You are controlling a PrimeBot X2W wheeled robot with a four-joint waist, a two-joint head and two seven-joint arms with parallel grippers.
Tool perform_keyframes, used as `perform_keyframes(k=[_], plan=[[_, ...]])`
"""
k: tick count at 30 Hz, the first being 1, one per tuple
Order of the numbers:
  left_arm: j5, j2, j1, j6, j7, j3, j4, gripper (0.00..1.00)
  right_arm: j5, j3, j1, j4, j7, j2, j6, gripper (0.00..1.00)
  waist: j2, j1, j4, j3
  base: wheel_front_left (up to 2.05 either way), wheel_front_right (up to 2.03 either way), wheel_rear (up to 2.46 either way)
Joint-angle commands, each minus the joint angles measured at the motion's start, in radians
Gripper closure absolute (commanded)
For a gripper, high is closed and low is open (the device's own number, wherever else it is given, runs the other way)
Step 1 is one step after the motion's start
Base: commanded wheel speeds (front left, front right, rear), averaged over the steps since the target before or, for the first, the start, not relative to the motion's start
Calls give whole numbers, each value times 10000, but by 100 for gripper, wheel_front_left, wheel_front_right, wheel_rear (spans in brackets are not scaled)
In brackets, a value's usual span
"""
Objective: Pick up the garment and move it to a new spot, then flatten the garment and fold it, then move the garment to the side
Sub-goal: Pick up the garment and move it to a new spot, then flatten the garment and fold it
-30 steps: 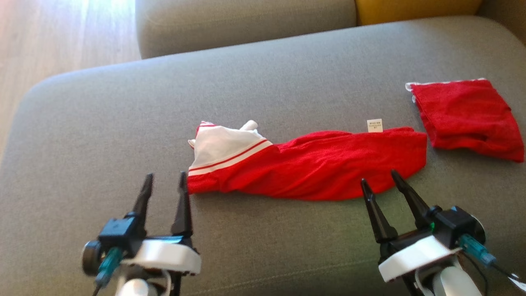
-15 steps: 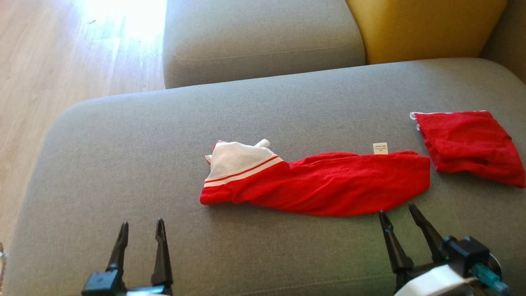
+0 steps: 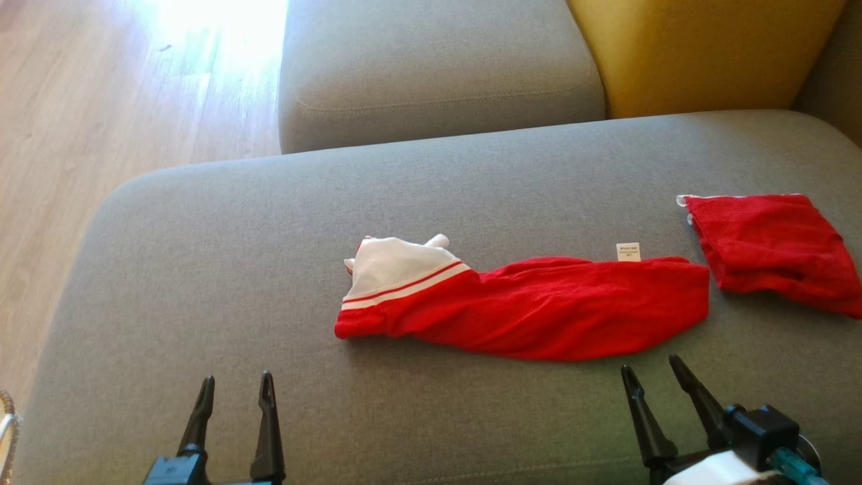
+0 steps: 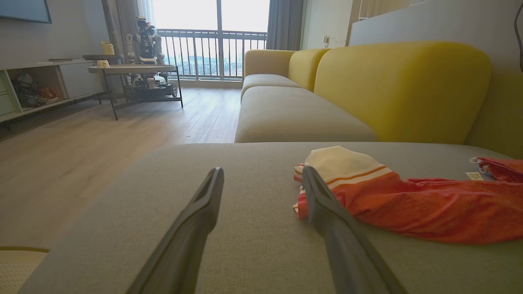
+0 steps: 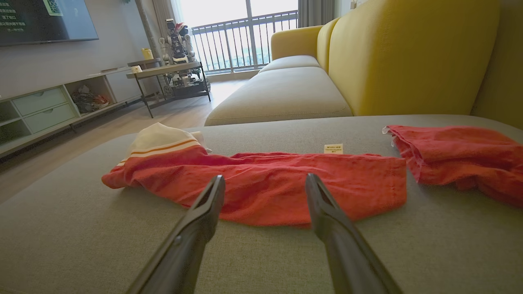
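The garment [image 3: 539,310] is red with a white striped band at its left end and lies as a long rumpled strip across the middle of the grey sofa seat [image 3: 202,269]. A small white label sticks up at its far edge. My left gripper [image 3: 237,380] is open near the seat's front edge, short of the garment's white end and to its left. My right gripper [image 3: 650,365] is open just in front of the red right end, apart from it. In the left wrist view the open gripper [image 4: 262,171] has the garment [image 4: 429,204] to its right. In the right wrist view the gripper [image 5: 265,179] faces the garment [image 5: 286,163].
A second red cloth [image 3: 768,252], folded, lies at the seat's right side, close to the garment's end. Behind are another grey seat cushion [image 3: 438,67] and a yellow backrest [image 3: 700,47]. Wooden floor [image 3: 101,121] lies to the left, beyond the seat's rounded edge.
The head camera has tilted, so the whole picture shifted down. Both grippers have drawn back from the garment toward the seat's front edge. The garment lies as before.
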Motion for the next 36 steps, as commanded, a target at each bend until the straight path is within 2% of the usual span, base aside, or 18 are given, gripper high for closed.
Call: perform_keyframes(k=[1, 7, 11, 15, 16, 20, 22, 27, 32, 36], plan=[[124, -41, -427, -18, -78, 295, -306, 0, 62, 201, -318, -288, -23, -47, -4, 0, -1, 1, 12, 10, 0, 0, 0], [34, -41, -612, -43, -78, 290, -65, 0, 79, 237, -354, -273, -23, -47, -4, 0, -1, 1, -11, 212, 0, 0, 0], [-77, -41, -1058, -316, -78, 48, 444, 0, 50, 261, -426, -270, -23, -47, -4, 0, -1, 1, -25, 445, 0, 0, 0], [116, -41, -2011, -688, -78, -338, 1503, 0, 64, 405, -541, -249, -23, -47, -4, 0, -1, 1, -44, 781, 0, 0, 0], [43, -41, -2637, -867, -78, -497, 1959, 0, 38, 488, -613, -260, -23, -47, -4, 0, -1, 1, -52, 990, 0, 0, 0], [-149, -41, -3507, -1083, -78, -721, 2828, 0, -31, 536, -713, -253, -23, -47, -4, 0, -1, 1, -73, 1275, 0, 0, 0], [-521, -41, -4423, -1270, -78, -924, 3691, 0, -123, 555, -874, -281, -23, -47, -4, 0, -1, 1, -112, 1679, 0, 0, 0], [-1272, -41, -5778, -1372, -78, -1150, 5292, 0, -220, 589, -1160, -325, -23, -47, -4, 0, -1, 1, -200, 2189, 0, 0, 0], [-1899, -41, -6609, -1467, -78, -1308, 6208, 0, -266, 656, -1360, -325, -23, -47, -4, 0, -1, 1, -293, 2486, 0, 0, 0], [-2196, -41, -7176, -1713, -78, -1655, 7144, 0, -280, 721, -1530, -316, -23, -47, -4, 0, -1, 1, -412, 2698, 0, 0, 0]])
